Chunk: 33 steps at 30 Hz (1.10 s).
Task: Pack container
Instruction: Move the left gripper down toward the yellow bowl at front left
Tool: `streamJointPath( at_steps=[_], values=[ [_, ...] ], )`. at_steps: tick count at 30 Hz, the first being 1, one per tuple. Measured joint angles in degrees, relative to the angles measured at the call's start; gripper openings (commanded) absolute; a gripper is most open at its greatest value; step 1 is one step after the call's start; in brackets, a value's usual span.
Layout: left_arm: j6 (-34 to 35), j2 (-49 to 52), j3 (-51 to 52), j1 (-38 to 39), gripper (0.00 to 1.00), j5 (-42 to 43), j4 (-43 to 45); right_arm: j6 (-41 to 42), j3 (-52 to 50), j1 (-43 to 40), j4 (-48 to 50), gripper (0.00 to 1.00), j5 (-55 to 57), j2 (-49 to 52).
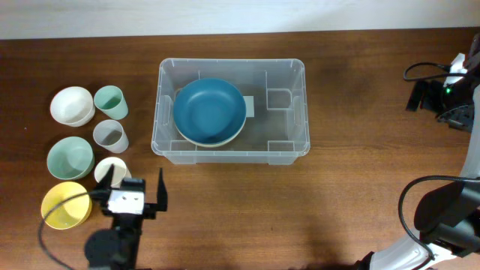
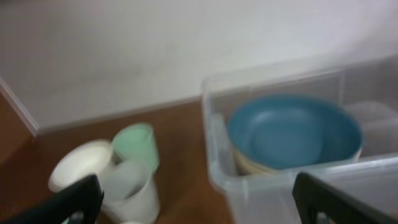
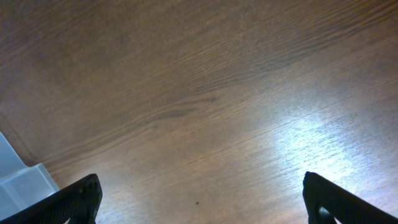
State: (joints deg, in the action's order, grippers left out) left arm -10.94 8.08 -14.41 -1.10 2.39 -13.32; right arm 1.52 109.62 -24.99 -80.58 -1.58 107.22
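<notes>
The clear plastic container (image 1: 285,124) stands in the middle of the table. A blue bowl (image 1: 209,111) sits inside its left half, stacked on a cream bowl. My left gripper (image 1: 135,191) is open and empty at the front left, next to a white cup (image 1: 112,169) and a yellow bowl (image 1: 66,204). In the left wrist view its fingers (image 2: 196,208) frame the container's near corner (image 2: 249,186) and the blue bowl (image 2: 292,130). My right gripper (image 3: 199,205) is open and empty over bare wood, with a container corner (image 3: 18,180) at lower left.
Left of the container stand a white bowl (image 1: 72,105), a green cup (image 1: 110,101), a clear cup (image 1: 110,136) and a green bowl (image 1: 70,157). The right arm and its cables (image 1: 446,94) are at the far right edge.
</notes>
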Motion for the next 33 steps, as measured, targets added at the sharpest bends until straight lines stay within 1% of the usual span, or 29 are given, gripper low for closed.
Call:
streamJointPath(
  at_steps=[1, 4, 7, 9, 13, 17, 20, 24, 26, 29, 31, 33],
  values=[
    [-0.11, 3.08, -4.44, 0.0, 0.99, -1.22, -4.35, 0.02, -0.02, 0.0, 0.04, 0.99, 0.0, 0.0],
    [-1.31, 11.34, -15.89, 0.0, 1.0, -2.86, -12.7, 0.0, -0.09, 0.0, 0.04, 0.99, 0.0, 0.0],
    [-2.21, 18.21, -26.1, 0.0, 1.0, -3.17, -16.9, 0.04, -0.09, 0.0, 0.04, 0.99, 0.0, 0.0],
    [-2.29, 20.92, -30.62, -0.02, 1.0, -4.68, -19.02, 0.0, -0.09, 0.0, 0.04, 0.99, 0.0, 0.0],
    [3.17, 25.11, -38.58, -1.68, 1.0, -12.87, -26.88, -0.02, -0.11, 0.0, 0.04, 0.99, 0.0, 0.0],
    [8.33, 28.63, -45.38, -5.16, 1.0, -17.22, -34.64, -0.04, -0.09, 0.0, 0.07, 0.99, 0.0, 0.0],
    [10.47, 29.94, -47.23, -6.51, 1.0, -17.86, -36.0, -0.02, -0.09, 0.0, 0.07, 0.99, 0.0, 0.0],
    [11.54, 31.12, -47.36, -6.64, 1.0, -14.34, -38.69, -0.02, -0.11, 0.0, 0.07, 0.99, 0.0, 0.0],
    [12.0, 31.67, -47.36, -6.67, 1.0, -14.01, -39.63, 0.0, -0.09, 0.0, 0.07, 0.99, 0.0, 0.0],
    [17.46, 32.13, -47.36, -7.39, 1.0, -17.86, -41.07, 0.0, -0.09, 0.0, 0.07, 0.99, 0.0, 0.0],
    [22.01, 32.37, -47.36, -9.01, 1.0, -20.22, -42.69, 0.0, -0.09, 0.0, 0.07, 0.99, 0.0, 0.0],
    [25.73, 33.18, -47.39, -11.8, 1.0, -20.76, -43.23, 0.0, -0.09, 0.0, 0.07, 0.99, 0.0, 0.0]
  ],
)
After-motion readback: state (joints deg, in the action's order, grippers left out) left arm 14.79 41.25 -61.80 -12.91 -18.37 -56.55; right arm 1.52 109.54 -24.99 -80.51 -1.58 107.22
